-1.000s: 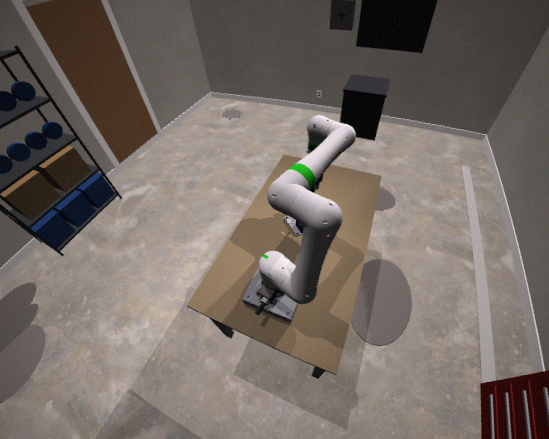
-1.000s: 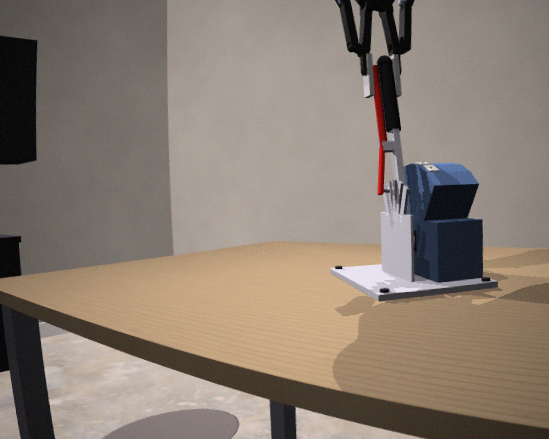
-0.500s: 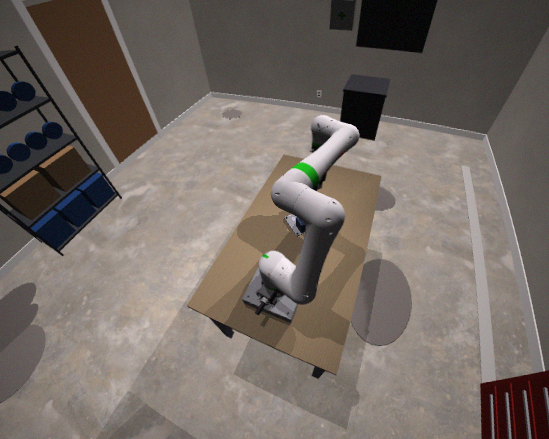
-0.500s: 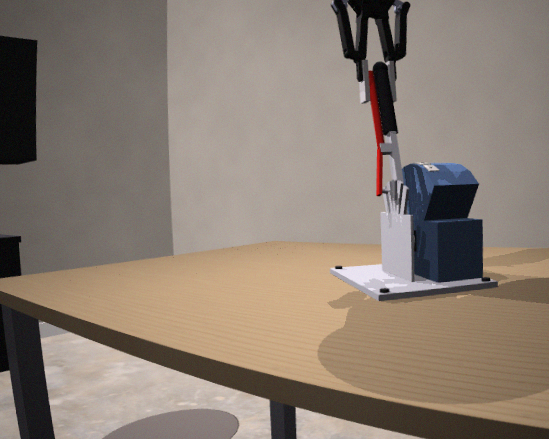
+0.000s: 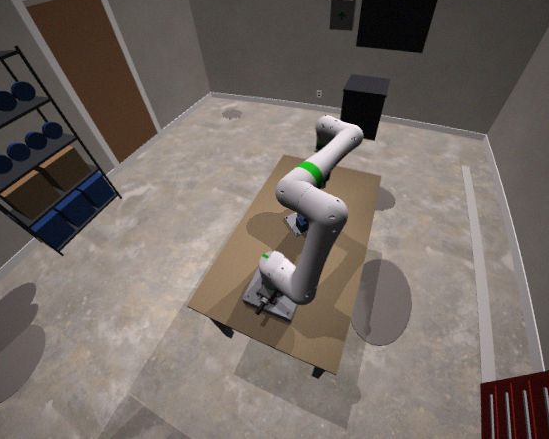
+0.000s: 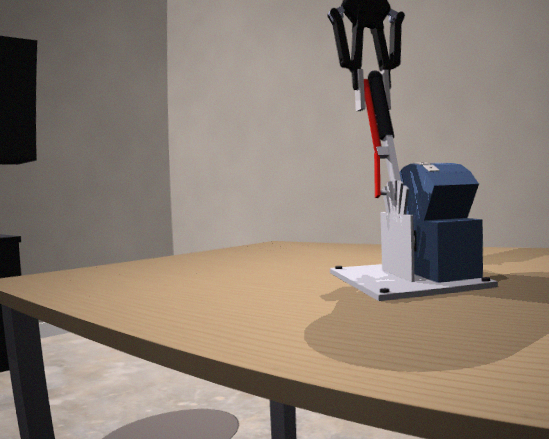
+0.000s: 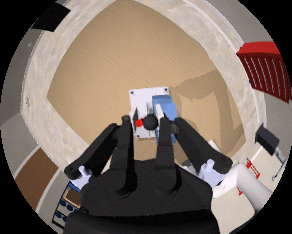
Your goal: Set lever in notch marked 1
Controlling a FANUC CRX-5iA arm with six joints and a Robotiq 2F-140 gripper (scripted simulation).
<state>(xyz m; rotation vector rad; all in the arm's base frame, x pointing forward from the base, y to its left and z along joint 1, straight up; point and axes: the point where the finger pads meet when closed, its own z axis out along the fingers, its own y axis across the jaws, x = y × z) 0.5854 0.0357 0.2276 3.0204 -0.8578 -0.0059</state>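
The lever stands on a blue housing (image 6: 443, 219) (image 7: 165, 108) bolted to a grey baseplate (image 6: 376, 286) (image 7: 140, 98) on the wooden table (image 6: 181, 309) (image 5: 351, 204). Its black handle (image 6: 380, 104) (image 7: 150, 121) leans a little to the left, with the red bar (image 6: 373, 134) (image 7: 139, 122) pressed close along its left side. My gripper (image 6: 372, 89) (image 7: 146, 111) comes down from above and is shut on the top of the handle and the red bar together. The number plates are too small to read; one small white plate (image 6: 432, 167) shows on top of the housing. In the top view the arm hides most of the lever.
The arm's base plate (image 5: 273, 306) sits at the near end of the table. A black cabinet (image 5: 363, 104) stands by the back wall, a shelf rack (image 5: 36, 159) with boxes at the left, a red rack (image 5: 526, 406) at the lower right.
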